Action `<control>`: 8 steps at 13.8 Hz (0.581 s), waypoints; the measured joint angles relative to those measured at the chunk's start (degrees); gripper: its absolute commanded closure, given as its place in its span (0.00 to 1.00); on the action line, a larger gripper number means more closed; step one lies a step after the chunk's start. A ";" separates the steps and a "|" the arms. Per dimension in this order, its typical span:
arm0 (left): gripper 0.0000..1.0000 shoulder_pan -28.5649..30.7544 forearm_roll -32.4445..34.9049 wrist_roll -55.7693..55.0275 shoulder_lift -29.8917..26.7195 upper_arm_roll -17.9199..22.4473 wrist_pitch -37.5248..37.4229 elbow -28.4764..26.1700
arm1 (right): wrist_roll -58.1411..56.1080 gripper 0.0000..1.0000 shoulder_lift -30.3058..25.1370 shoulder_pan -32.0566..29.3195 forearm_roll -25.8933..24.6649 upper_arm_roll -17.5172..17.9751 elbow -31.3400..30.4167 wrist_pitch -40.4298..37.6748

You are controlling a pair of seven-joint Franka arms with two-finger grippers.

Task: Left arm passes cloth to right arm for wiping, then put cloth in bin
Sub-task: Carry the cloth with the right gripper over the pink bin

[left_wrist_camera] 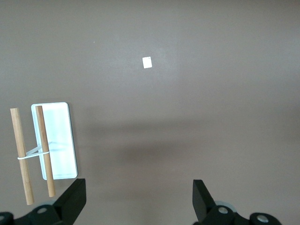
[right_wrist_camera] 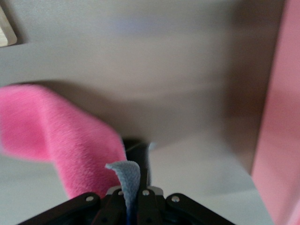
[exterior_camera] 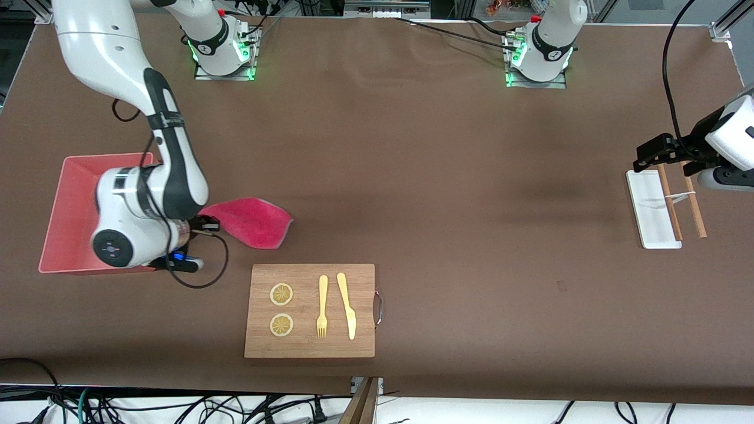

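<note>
The right hand [right_wrist_camera: 133,197], beside the pink bin [exterior_camera: 62,200], pinches the magenta cloth [exterior_camera: 253,222], apparently dragging on the desk [exterior_camera: 447,176], while the waiting left hand [left_wrist_camera: 138,199] hangs released beside a white tray [left_wrist_camera: 58,140].

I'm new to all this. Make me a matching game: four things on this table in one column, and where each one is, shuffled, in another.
Things:
1. cloth
2. fork
3. bin
4. white tray

Places:
A. on the wooden board, beside the knife
B. pinched in the right gripper
C. at the right arm's end of the table
D. below the open left gripper, at the left arm's end

Pairs: 1-B, 2-A, 3-C, 4-D
</note>
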 measured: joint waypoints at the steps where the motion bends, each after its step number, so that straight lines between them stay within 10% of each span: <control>1: 0.00 -0.07 0.13 0.00 0.12 -0.20 0.01 0.03 | 0.00 1.00 -1.98 0.18 0.00 0.01 0.54 -1.65; 8: 0.00 -0.59 1.42 0.00 0.18 -1.16 0.02 0.43 | -7.50 1.00 -13.14 -5.02 -0.66 -1.75 15.45 -27.76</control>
